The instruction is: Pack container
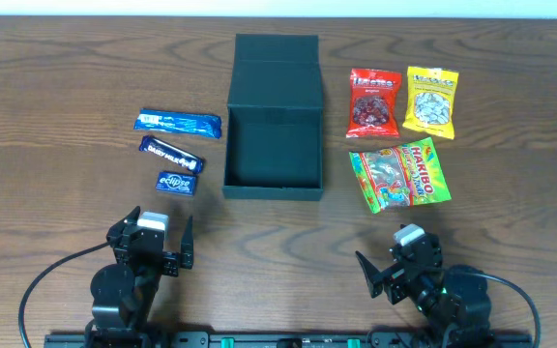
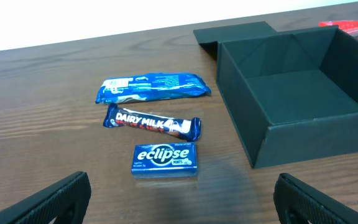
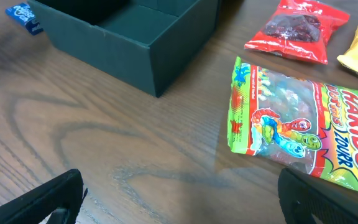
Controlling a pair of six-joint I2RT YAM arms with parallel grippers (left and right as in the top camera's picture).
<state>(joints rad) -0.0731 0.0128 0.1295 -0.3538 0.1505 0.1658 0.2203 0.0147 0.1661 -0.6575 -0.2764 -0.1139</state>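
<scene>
my left gripper (image 1: pixel 156 235) and right gripper (image 1: pixel 399 266) gape wide, holding nothing. the container (image 1: pixel 274 145) sits open ahead, between them. nearest my left hand are the eclipse mints (image 2: pixel 165 160), long side crosswise, left of the container.

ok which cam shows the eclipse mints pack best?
Left wrist: the eclipse pack sits whole and close, label readable. Overhead shows it whole but small. Right wrist shows only a blue scrap beside the container, unidentifiable.
</scene>
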